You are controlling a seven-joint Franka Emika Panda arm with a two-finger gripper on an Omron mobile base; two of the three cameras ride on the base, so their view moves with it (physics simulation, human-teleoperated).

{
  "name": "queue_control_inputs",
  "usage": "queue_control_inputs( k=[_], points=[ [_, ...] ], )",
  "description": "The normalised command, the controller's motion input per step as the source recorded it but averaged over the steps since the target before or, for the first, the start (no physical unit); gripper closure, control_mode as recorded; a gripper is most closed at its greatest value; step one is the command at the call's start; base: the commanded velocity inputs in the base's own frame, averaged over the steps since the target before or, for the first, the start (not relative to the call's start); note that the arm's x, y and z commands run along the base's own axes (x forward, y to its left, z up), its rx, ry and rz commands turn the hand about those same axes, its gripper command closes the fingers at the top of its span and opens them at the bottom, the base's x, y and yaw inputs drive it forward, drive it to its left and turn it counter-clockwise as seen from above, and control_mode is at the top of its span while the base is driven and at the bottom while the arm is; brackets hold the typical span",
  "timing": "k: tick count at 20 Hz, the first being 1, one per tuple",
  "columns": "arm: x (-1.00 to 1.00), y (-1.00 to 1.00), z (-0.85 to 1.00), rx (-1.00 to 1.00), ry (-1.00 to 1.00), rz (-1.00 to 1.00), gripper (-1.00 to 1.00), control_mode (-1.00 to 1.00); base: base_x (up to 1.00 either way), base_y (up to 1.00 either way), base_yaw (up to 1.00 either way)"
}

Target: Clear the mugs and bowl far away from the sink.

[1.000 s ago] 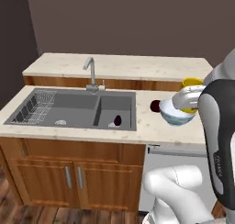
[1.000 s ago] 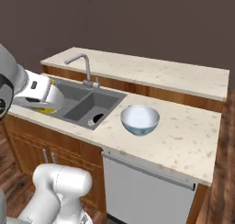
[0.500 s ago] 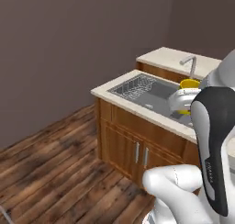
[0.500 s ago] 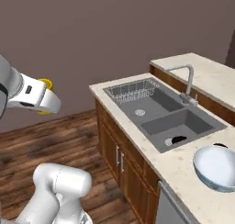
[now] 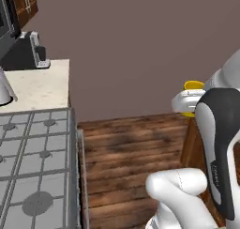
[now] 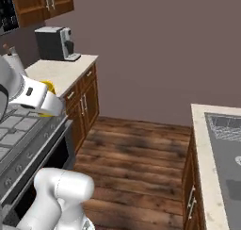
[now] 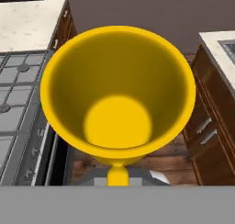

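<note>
A bright yellow mug (image 7: 117,94) is seen from above in the hand view, mouth open and empty, with its handle (image 7: 117,175) toward the bottom edge. My gripper (image 5: 189,100) is shut on this mug (image 5: 193,86) and holds it in the air over the wooden floor, between the two counters. From the right base view the mug (image 6: 48,87) peeks out behind the white hand, next to the stove's edge. The sink (image 6: 227,130) lies far off at the right edge, its wire rack showing. The bowl is out of view.
A gas stove (image 5: 37,167) spans the left, with a pale counter (image 5: 40,85) and a coffee machine (image 6: 55,43) behind it. Wooden floor (image 5: 131,143) runs between the stove side and the sink counter (image 6: 201,144). Brown cabinets (image 6: 82,104) stand below the counters.
The whole picture has swung from the sink counter round to the stove side, so the base has turned. The yellow mug stays in the shut gripper.
</note>
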Motion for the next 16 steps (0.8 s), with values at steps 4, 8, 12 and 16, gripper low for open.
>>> queue_control_inputs(
  k=[4, 8, 12, 16],
  points=[
    [0.0, 0.0, 0.0, 0.0, 0.0, 0.0, 1.0, 1.0, 0.0, 0.0, 1.0],
    [0.0, 0.0, 0.0, 0.0, 0.0, 0.0, 1.0, 1.0, 0.0, 0.0, 1.0],
    [0.0, 0.0, 0.0, 0.0, 0.0, 0.0, 1.0, 1.0, -0.06, 0.0, 1.0],
    [0.0, 0.0, 0.0, 0.0, 0.0, 0.0, 1.0, 1.0, 0.0, 0.0, 1.0]
  ],
)
